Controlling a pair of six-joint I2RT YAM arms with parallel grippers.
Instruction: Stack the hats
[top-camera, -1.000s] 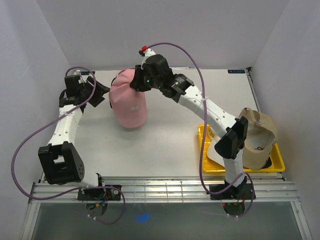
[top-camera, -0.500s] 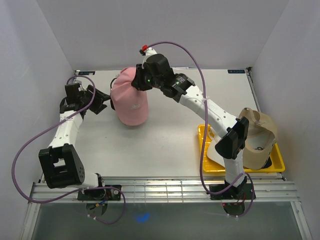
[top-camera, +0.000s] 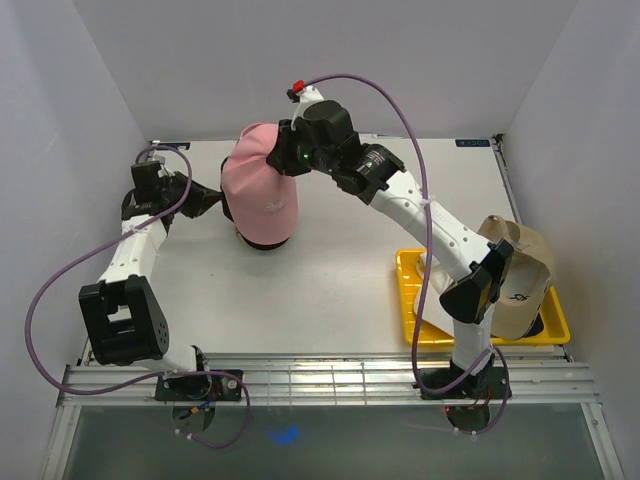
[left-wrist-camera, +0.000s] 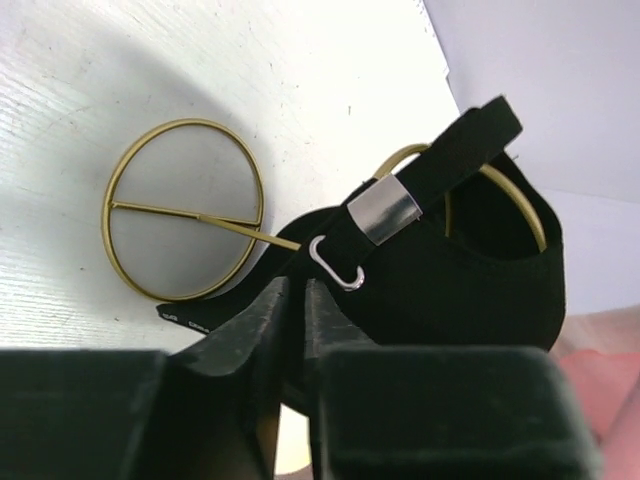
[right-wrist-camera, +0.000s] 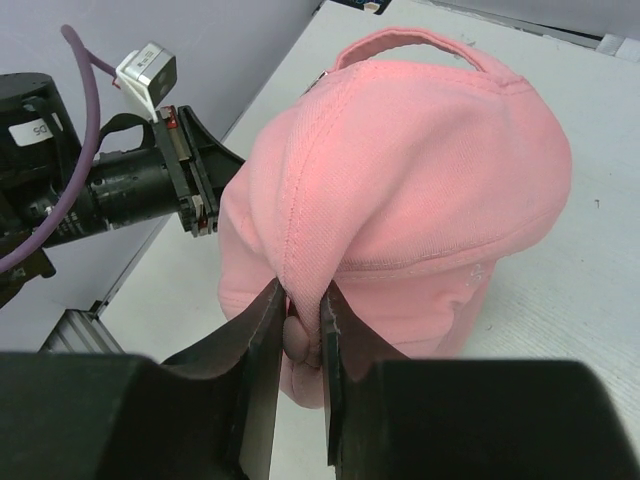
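Right wrist: right hand (right-wrist-camera: 300, 305) pinches one pink cap (right-wrist-camera: 420, 170); left hand (left-wrist-camera: 297, 292), one black cap (left-wrist-camera: 470, 290).

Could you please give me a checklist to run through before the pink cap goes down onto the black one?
1. Right tool gripping the pink cap: ok, jaws pinch a fold of its fabric.
2. Pink cap above the black cap: ok, the top view shows a dark edge just beneath it.
3. Black cap on the gold wire stand: ok, an upper ring shows inside the cap.
4. Left tool holding the strap: cannot tell, jaws stand nearly together at it.
5. Tan cap out of the way: ok, it rests on the yellow tray.
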